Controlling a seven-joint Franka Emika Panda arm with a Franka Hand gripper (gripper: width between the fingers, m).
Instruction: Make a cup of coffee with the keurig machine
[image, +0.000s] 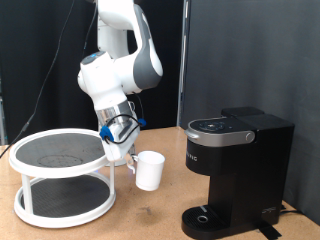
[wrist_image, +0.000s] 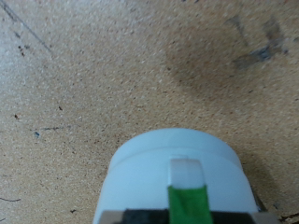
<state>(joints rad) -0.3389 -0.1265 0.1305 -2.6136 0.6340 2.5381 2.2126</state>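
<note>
Black curtain backdrop (image: 40, 50) behind a cork-topped table (image: 150, 215), evenly lit.

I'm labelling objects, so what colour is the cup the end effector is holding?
Plain white, no markings. The cup shows best in the exterior view, held by the end effector.

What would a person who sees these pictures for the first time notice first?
The white robot arm stands out first, reaching down in the middle of the exterior view with its gripper closed on a white cup; the wrist view shows a finger over the cup's rim. Next comes the black coffee machine at the exterior view's right. A round two-level white rack stands at its left, on the cork table.
</note>
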